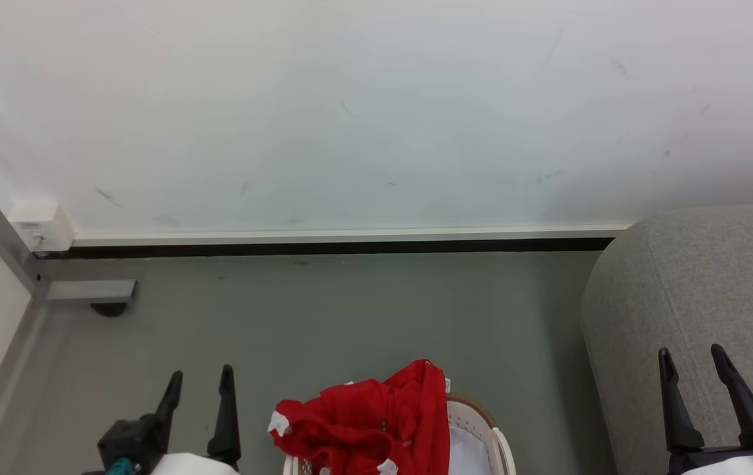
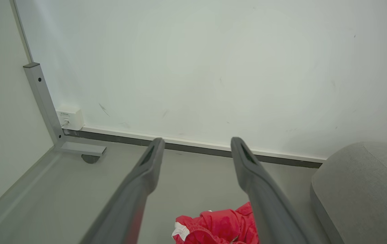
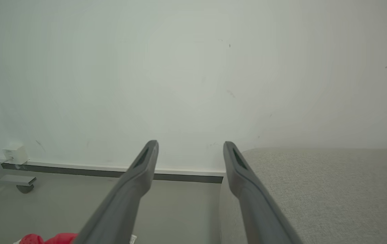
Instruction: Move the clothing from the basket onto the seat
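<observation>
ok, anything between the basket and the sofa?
Nothing. In the head view a bare strip of grey floor separates the basket from the sofa; they stand apart.

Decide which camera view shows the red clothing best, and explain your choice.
The head view: the red clothing shows largest there, heaped on the basket. The left wrist view catches just its upper part, cut off by the bottom edge. The right wrist view shows a small red scrap at its lower left.
</observation>
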Available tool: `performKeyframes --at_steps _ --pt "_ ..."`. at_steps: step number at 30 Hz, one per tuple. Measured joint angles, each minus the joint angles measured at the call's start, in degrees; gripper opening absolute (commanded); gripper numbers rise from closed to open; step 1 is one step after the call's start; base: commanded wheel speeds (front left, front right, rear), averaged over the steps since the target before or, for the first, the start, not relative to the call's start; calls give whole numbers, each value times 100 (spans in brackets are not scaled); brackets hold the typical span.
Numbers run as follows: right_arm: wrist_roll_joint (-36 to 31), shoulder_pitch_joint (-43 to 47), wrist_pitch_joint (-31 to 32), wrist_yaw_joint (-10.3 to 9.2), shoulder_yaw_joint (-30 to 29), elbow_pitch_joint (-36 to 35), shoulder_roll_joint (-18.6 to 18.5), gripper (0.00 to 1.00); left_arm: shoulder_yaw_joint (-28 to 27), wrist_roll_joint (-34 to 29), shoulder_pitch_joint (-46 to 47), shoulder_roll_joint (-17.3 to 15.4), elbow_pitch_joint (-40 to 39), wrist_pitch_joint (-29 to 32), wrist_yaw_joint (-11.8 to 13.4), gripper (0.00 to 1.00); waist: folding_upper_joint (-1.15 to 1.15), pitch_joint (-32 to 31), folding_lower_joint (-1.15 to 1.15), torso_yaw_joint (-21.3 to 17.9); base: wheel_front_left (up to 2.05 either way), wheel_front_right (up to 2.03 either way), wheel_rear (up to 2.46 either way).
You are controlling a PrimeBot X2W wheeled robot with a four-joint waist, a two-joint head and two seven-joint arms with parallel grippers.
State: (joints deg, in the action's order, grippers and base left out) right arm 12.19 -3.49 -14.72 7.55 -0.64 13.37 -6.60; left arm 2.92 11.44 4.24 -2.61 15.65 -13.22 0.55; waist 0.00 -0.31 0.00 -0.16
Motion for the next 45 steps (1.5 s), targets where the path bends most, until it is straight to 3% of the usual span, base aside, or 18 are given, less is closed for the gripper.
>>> performKeyframes --at_steps 15,27,33,40,45 --pt "-590 0 -7 0 -171 38 89 100 100 -476 18 -3 187 -178 -9 100 0 15 0 -21 0 0 0" --pt "-494 -18 -8 0 -175 -2 118 100 143 -470 43 -5 241 -190 -73 100 0 171 0 -91 0 0 0" --pt "-488 -347 -16 0 -214 -160 183 100 391 -425 492 -11 467 -191 -341 100 0 655 0 -176 0 0 0" --pt "-495 -845 -19 0 -116 -278 319 100 1158 -515 1300 -8 1386 -190 -651 100 0 1447 1 -338 0 0 0" --pt "-470 -1273 -23 0 38 -344 366 100 1650 -635 1855 -3 2061 216 -745 100 0 2042 1 -534 0 0 0"
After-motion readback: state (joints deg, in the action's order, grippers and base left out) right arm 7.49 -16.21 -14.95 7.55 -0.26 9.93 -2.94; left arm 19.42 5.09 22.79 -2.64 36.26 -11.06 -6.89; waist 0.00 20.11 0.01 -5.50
